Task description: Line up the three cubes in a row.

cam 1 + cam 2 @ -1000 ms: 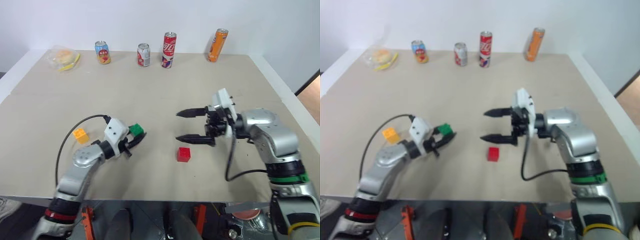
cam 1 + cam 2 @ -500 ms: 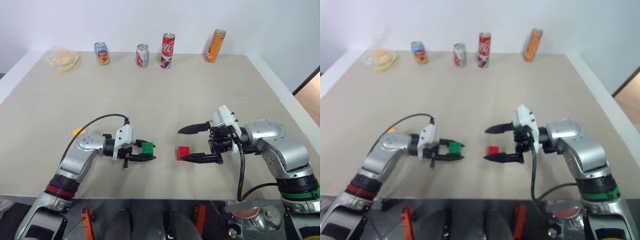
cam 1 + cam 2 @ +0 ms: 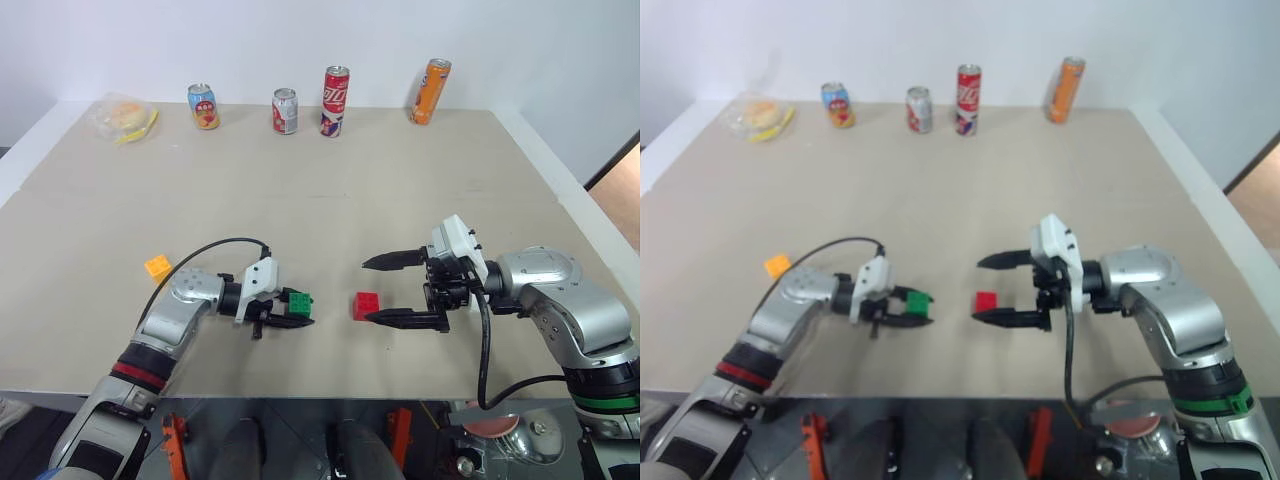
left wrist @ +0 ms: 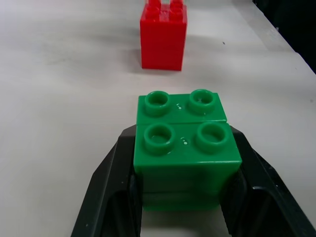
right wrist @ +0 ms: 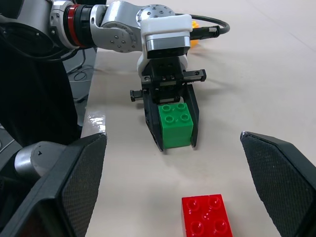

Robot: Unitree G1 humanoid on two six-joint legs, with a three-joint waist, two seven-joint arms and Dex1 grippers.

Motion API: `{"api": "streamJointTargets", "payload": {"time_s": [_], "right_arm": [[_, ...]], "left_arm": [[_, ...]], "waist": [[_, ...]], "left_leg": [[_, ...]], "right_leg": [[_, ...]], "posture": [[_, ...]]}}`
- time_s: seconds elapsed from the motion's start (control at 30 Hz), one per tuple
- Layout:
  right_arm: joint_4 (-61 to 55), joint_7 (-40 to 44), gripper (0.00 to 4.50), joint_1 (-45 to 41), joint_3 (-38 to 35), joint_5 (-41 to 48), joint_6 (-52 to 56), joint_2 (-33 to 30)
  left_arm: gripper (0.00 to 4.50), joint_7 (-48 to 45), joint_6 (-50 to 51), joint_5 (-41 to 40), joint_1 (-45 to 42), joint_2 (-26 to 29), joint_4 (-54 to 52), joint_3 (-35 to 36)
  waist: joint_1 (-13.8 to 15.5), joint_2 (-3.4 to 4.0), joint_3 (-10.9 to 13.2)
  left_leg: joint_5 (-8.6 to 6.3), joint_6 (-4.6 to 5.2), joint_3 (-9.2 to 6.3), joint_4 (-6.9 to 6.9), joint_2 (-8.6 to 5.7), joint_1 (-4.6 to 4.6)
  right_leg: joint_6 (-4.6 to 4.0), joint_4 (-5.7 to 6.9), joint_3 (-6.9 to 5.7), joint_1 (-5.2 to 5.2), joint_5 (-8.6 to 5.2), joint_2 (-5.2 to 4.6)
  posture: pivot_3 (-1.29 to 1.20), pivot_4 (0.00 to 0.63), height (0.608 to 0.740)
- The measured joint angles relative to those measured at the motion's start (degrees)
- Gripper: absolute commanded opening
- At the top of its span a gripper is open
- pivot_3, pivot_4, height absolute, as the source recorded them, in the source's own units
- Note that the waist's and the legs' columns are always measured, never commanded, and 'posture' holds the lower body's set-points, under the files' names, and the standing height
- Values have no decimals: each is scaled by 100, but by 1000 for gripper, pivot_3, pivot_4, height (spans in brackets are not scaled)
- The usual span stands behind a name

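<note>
Holding the green cube between its two black fingers, the left claw is clamped on it low over the counter, near the front edge, and it points toward the red cube. The green cube sits with its four studs up; its sides look about equal, so I cannot tell a long axis. The red cube stands on the counter with studs up, just beside the green one and apart from it, and between the two claws. The right claw is wide apart, its fingers pointing toward the left claw, one finger behind the red cube and one in front of it, not touching it. The yellow-orange cube lies alone on the counter, well apart from the other two, behind the left arm. There are three cubes in total, one of each colour. At the far edge stand four drink cans in a row, and one bag with food lies at the far left corner.
</note>
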Motion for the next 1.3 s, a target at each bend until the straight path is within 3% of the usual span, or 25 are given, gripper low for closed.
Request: {"api": "streamJointTargets", "payload": {"time_s": [0.4, 0.47, 0.67, 0.93, 1.1, 1.17, 1.2, 1.3], "right_arm": [[9, -15, 4500, -30, 2, -29, -87, 0], [15, -26, 4500, -57, 4, -52, -96, 5], [15, -47, 4500, -68, 6, -69, -98, 23], [16, -31, 4500, -172, 1, 62, -73, 116], [77, -226, 4500, -450, -30, 236, -32, 473], [143, -440, 4500, -730, -46, 271, -34, 759], [255, -556, 4500, -933, -38, 273, -62, 978], [711, -601, 4500, -1253, 50, 189, -231, 1316]], "left_arm": [[1383, 14, 81, 34, 2, 6, -5, 0], [2418, -23, 116, 33, 5, 12, -15, -1], [4383, -96, 202, 31, 39, 31, -49, -1], [4449, 177, 793, -358, 268, 229, -799, 422], [4449, 1854, 2186, -1258, 676, 33, -2886, 1626], [4449, 3102, 2463, -1148, 788, -470, -3623, 2031], [4449, 4241, 2665, -738, 982, -944, -4143, 2273], [4449, 6365, 3144, 158, 1383, -1936, -4779, 2722]], "waist": [[0, 0, 0], [0, 0, 0], [0, 0, 0], [-17, -1, 0], [-23, 0, 1], [-18, -1, 0], [-23, -1, 0], [-23, -5, -2]], "left_leg": [[0, 0, 0, -1, 0, 0], [0, 0, 0, -1, 0, 0], [0, 0, 0, -2, 0, 0], [0, 0, 0, -2, 5, 1], [0, 0, 1, -2, 8, 5], [0, 0, -1, 2, 5, 11], [0, 0, 2, 4, 5, 21], [2, 3, -3, 10, 2, 26]], "right_leg": [[1, 0, 1, 0, 1, 1], [1, 0, 1, 0, 1, 1], [1, 0, 1, 0, 1, 1], [1, 4, 2, -2, 3, 3], [29, 4, 3, 0, 17, 3], [35, 5, 6, 10, 21, 4], [40, 4, 11, 16, 24, 4], [43, 3, 11, 29, 30, 8]], "posture": [[0, 150, 740], [0, 150, 740], [0, 150, 740], [0, 150, 740], [0, 150, 740], [0, 150, 740], [0, 150, 740], [0, 150, 740]]}}
